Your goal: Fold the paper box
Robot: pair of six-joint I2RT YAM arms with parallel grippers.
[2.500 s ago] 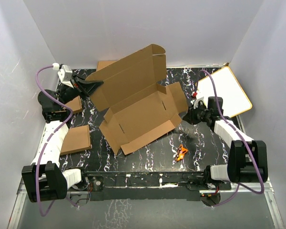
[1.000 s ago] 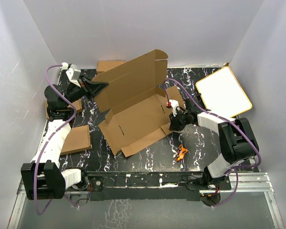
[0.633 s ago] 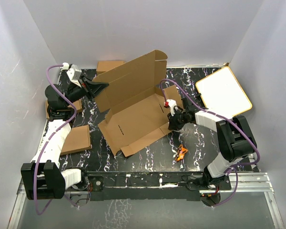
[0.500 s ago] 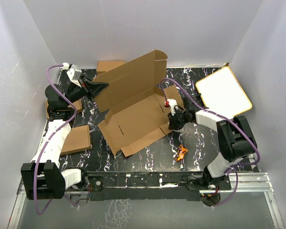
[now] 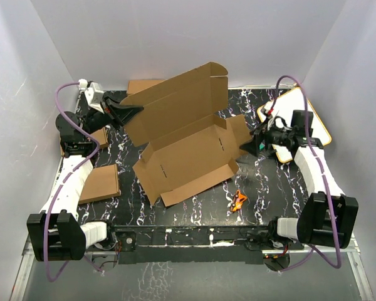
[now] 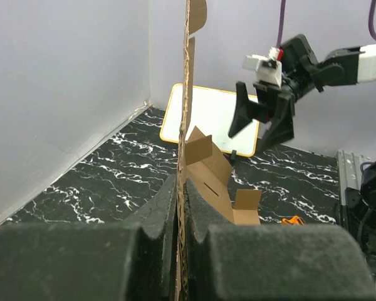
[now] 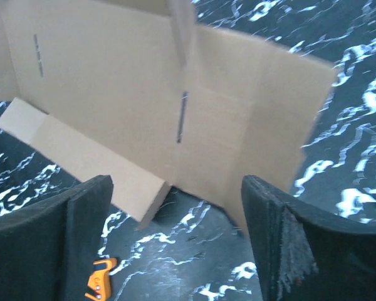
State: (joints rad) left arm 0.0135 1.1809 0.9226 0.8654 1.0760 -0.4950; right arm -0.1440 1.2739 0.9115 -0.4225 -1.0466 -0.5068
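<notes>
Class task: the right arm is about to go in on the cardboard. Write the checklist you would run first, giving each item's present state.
1. Left jaws shut on the paper box, on its upright panel: ok.
2. Right jaws open, touching nothing: ok.
3. Near front flap raised: not ok, it lies flat.
4. Small orange object clear of the box: ok.
5. Base fully flat on the table: cannot tell.
</notes>
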